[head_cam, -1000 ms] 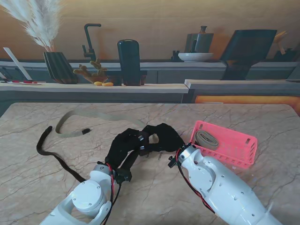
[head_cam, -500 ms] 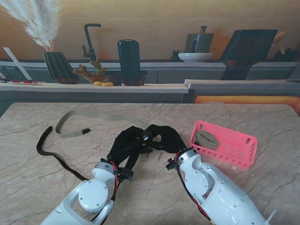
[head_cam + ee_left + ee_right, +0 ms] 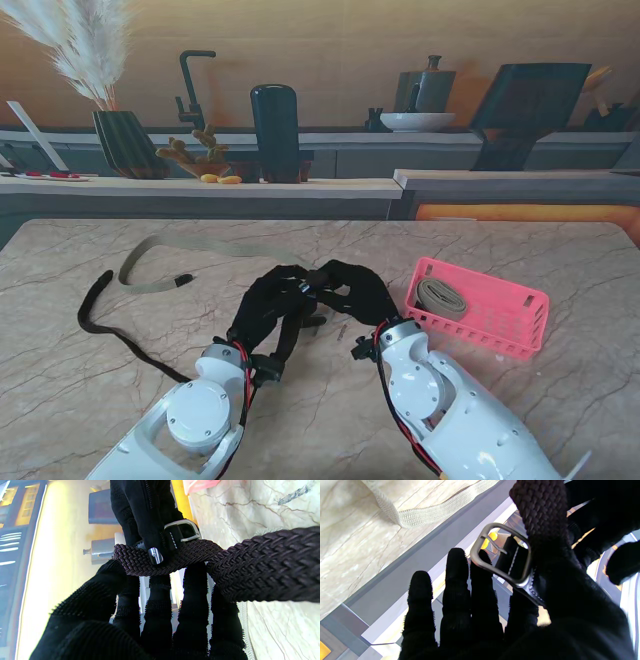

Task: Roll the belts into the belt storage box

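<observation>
Both hands, left hand (image 3: 272, 305) and right hand (image 3: 352, 290), grasp the dark braided belt (image 3: 262, 567) at its buckle (image 3: 502, 555), while the pink box (image 3: 520, 300) holds a rolled beige belt (image 3: 440, 297).

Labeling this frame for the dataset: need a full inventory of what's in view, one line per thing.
dark belt: 1, dark brown braided, table left, buckle end lifted between both hands
buckle: 1, silver, at the hands
beige belt: 1, beige, table far left
rolled belt: 1, beige, in box
box: 1, pink, table right
table: 1, beige marble
left hand: 1, black glove, shut on dark belt
right hand: 1, black glove, shut on dark belt
</observation>
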You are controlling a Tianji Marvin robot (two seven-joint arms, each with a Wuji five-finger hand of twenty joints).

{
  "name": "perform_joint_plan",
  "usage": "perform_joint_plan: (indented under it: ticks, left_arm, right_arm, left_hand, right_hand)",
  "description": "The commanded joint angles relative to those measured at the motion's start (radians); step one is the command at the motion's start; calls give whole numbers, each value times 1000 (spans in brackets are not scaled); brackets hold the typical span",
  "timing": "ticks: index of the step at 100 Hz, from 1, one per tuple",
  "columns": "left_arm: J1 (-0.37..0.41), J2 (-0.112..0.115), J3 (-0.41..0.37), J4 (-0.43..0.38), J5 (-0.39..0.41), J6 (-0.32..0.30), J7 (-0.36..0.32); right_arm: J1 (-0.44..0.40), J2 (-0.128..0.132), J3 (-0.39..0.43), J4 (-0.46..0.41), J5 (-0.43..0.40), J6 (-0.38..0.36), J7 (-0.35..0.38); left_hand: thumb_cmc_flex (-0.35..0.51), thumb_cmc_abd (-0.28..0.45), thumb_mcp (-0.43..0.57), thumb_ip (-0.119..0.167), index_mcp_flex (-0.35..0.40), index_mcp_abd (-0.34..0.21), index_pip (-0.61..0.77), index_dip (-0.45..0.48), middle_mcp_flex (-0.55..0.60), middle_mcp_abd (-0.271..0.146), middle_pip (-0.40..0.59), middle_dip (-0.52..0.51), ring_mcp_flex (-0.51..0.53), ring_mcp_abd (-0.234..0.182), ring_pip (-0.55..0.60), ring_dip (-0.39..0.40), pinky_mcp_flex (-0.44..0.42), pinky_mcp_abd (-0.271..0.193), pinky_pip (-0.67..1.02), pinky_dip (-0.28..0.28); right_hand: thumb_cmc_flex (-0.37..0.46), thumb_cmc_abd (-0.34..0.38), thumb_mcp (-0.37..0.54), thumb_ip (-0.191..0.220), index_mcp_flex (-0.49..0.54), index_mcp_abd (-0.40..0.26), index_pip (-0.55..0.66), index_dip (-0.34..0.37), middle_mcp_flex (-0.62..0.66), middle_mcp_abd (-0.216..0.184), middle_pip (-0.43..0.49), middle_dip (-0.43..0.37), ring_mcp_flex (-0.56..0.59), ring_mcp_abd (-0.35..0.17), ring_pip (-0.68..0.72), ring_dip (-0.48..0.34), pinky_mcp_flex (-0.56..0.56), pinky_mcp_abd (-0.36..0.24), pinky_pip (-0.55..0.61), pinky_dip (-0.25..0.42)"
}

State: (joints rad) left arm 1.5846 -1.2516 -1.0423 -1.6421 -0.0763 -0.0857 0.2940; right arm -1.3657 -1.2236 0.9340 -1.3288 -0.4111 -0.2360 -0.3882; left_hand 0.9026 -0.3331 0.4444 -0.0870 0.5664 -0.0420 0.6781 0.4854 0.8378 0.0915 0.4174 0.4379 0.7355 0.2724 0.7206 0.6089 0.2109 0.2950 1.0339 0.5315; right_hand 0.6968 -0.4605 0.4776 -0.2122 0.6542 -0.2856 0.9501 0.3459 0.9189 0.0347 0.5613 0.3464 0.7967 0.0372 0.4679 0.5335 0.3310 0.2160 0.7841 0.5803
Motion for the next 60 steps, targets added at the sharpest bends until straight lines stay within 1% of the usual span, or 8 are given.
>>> perform_joint_plan:
  ticks: [1,7,11,18,25,44,53,60]
  left_arm:
    - [17,-3,9,0,19,4,-12]
    - [13,-6,12,4,47,10,7]
    - [10,-9,14,8,70,12,25]
    - [7,-9,12,13,101,16,39]
    - [2,-10,12,21,139,20,56]
    - [-11,-10,15,36,190,44,74]
    - [-20,-11,21,46,204,53,79]
    - [-26,-11,25,54,218,56,81]
  right_arm:
    - [15,-19,-6,-3,3,7,-5]
    - [18,-24,-11,1,11,9,-15]
    - [18,-26,-13,2,13,9,-20]
    - [17,-27,-13,2,12,7,-27]
    - [12,-27,-10,-3,6,5,-36]
    - [-4,-30,7,-23,-10,-2,-71]
    - [-11,-30,13,-33,-16,-7,-81]
    - [-14,-30,16,-39,-22,-11,-86]
  left_hand:
    - [47,-1,69,-3,-14,-28,-11,3,99,74,122,61,23,14,24,-8,22,-19,47,18]
    - [75,-24,92,-13,-18,42,58,2,137,53,121,121,56,-4,49,-13,53,-24,70,25]
    - [85,-38,102,-15,-24,62,129,36,154,44,126,138,70,-14,59,-15,68,-31,79,27]
    - [82,-64,140,-19,-24,52,254,70,194,35,146,148,103,-21,85,-22,94,-31,100,32]
    - [72,-98,136,-22,-13,49,322,102,231,34,173,144,143,-31,107,-24,135,-32,116,33]
    - [44,-143,137,-31,4,65,383,101,262,36,244,121,196,-34,154,-29,188,-20,141,29]
    - [36,-134,101,-35,14,62,389,102,251,49,288,110,196,-13,179,-18,182,4,157,35]
    - [29,-121,71,-35,41,51,380,89,249,65,309,94,195,5,194,-9,170,24,170,45]
  right_hand:
    - [97,204,94,94,2,-69,40,19,-28,-10,17,7,-29,-5,20,13,-20,5,36,-13]
    - [101,206,88,97,-2,-67,42,20,-31,-10,19,8,-31,-5,23,13,-22,5,38,-14]
    - [104,207,86,98,-2,-66,43,20,-31,-12,22,9,-31,-6,26,14,-23,5,39,-14]
    - [107,207,82,100,-2,-68,46,22,-28,-15,27,10,-30,-6,30,15,-23,6,40,-15]
    - [111,209,79,101,-1,-68,49,24,-26,-18,30,10,-30,-8,33,15,-25,7,42,-16]
    - [116,209,71,100,-1,-75,54,29,-4,-37,36,8,-21,-16,42,15,-23,4,48,-19]
    - [118,207,69,97,4,-76,55,29,10,-44,36,5,-17,-22,45,15,-24,4,49,-20]
    - [120,208,69,96,5,-75,57,30,16,-47,34,3,-17,-27,45,14,-24,4,50,-22]
